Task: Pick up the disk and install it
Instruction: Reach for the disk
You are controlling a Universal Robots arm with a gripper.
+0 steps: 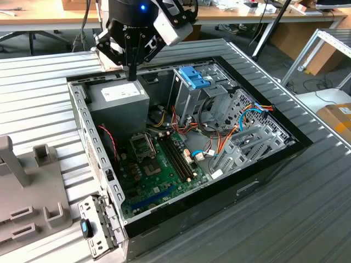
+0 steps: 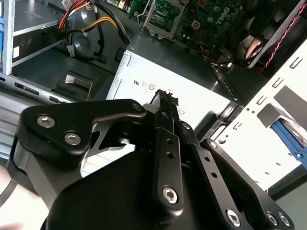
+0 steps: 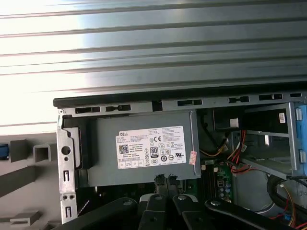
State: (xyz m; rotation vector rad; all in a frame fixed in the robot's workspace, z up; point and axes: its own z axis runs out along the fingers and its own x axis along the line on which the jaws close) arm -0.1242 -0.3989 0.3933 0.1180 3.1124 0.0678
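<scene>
Over the grey power supply [image 3: 144, 129], empty fingers [image 3: 160, 184] pressed together, hiding its edge.

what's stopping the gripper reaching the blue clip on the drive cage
Probably yes: the case is open, the blue clip sits bare atop the drive cage, and the gripper hangs over the power supply.

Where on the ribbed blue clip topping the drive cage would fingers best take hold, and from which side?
Probably by its two opposite side edges, coming straight down from above. The blue clip sits on top of the grey cage, ribbed face up, while cage walls close in below. The gripper hangs over the power supply, apart from it.
</scene>
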